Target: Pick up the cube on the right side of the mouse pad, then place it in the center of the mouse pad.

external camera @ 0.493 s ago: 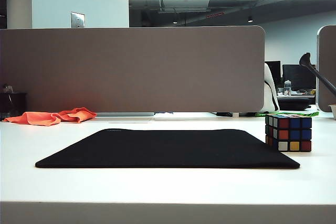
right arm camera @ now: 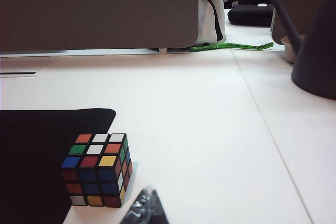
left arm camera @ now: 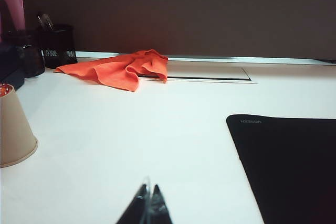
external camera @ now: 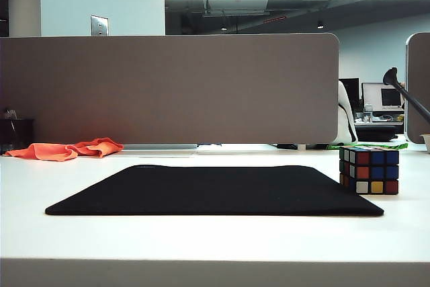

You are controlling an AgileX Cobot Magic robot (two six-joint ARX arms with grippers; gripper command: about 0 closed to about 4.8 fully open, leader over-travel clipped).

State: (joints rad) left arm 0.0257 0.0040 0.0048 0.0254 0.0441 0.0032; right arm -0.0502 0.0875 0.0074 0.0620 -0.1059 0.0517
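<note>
The cube (external camera: pixel 369 170) with its coloured stickers stands on the white table at the right edge of the black mouse pad (external camera: pixel 215 189). In the right wrist view the cube (right arm camera: pixel 98 170) sits beside the mouse pad (right arm camera: pixel 37 150), and my right gripper (right arm camera: pixel 148 193) is shut and empty just short of it. My left gripper (left arm camera: pixel 149 188) is also shut with nothing in it, over bare table off the mouse pad's (left arm camera: pixel 291 166) left side. Neither gripper shows in the exterior view.
An orange-red cloth (external camera: pixel 67 148) lies at the back left, with a paper cup (left arm camera: pixel 14 127) and a black pen holder (left arm camera: pixel 58 45) near it. A grey partition (external camera: pixel 168 89) closes the back. A dark lamp base (right arm camera: pixel 315 51) stands at the right.
</note>
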